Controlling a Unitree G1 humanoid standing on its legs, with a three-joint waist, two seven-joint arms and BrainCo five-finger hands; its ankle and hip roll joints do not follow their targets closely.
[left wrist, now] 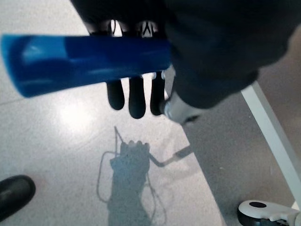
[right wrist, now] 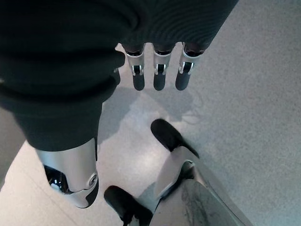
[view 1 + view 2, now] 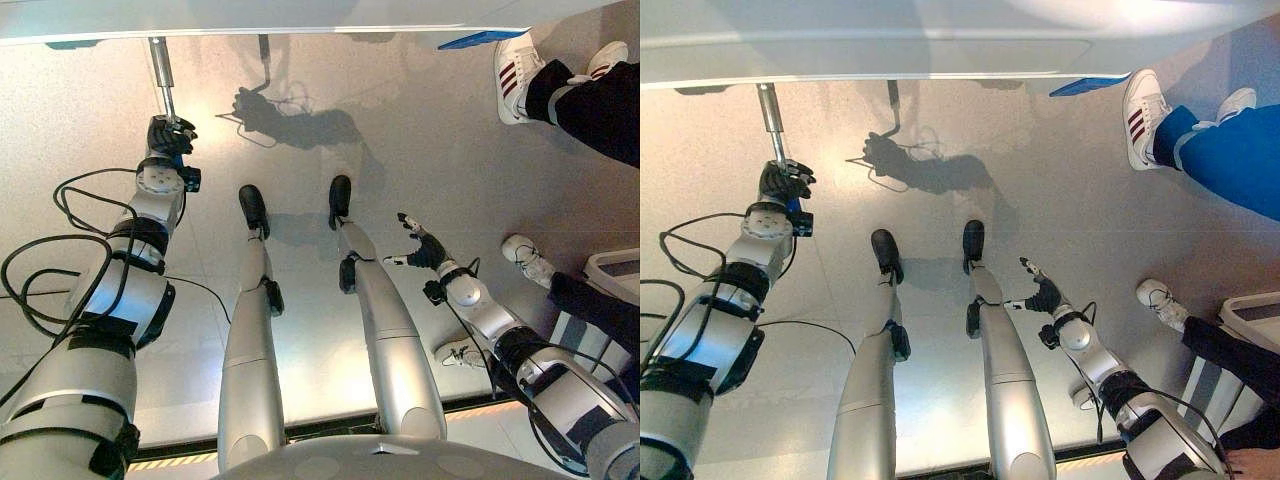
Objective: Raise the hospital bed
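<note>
The hospital bed's white edge runs along the far side. A silver crank rod comes down from under it. My left hand is at the rod's lower end, its fingers curled round the crank's blue handle, which lies across the palm. My right hand hangs beside my right leg, well away from the bed, with its fingers straight and nothing in them.
A person's legs and white shoes stand at the far right, with another white shoe nearer. A blue tab sticks out from the bed's edge. A white stand is at the right, and a caster wheel rests on the floor.
</note>
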